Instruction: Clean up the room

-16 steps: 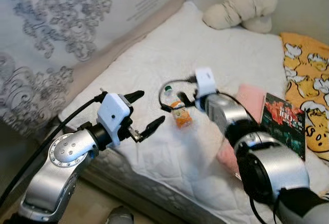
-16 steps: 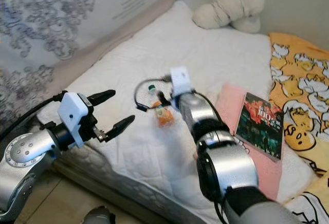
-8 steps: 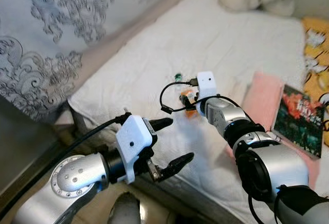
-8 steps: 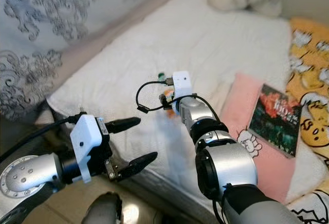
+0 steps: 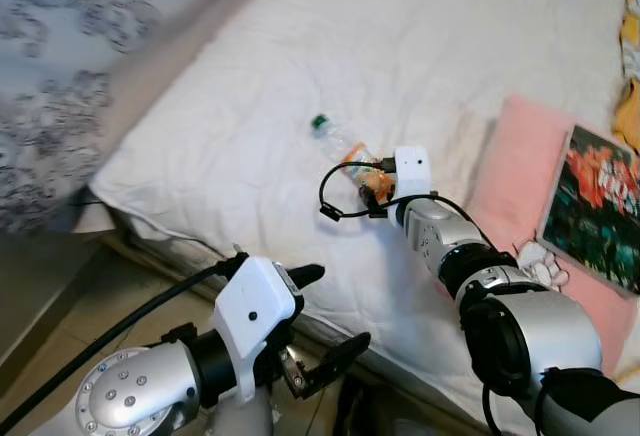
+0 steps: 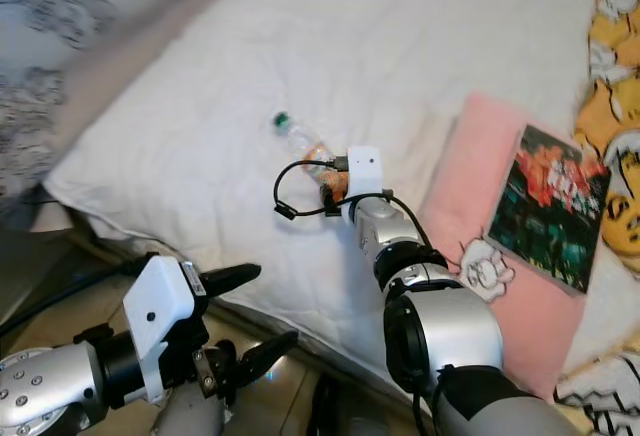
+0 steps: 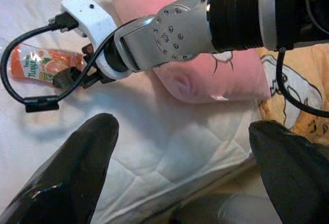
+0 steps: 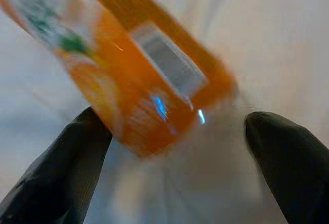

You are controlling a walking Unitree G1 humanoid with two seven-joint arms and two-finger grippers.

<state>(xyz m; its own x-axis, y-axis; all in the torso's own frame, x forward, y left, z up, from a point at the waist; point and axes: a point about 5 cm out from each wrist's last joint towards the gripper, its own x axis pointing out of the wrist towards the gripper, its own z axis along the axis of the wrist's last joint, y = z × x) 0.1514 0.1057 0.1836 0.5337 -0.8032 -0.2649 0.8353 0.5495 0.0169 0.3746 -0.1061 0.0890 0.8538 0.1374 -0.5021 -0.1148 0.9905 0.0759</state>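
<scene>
The right end effector (image 8: 169,131), fingers apart, straddles a clear plastic bottle with orange label and green cap (image 5: 345,148) lying on the white quilted bed (image 5: 430,46); the left end effector (image 5: 325,321) hangs open off the bed's edge.

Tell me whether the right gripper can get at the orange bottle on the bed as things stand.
Probably yes: the right gripper is open right at the orange bottle, fingers either side of its end, nothing between.
</scene>
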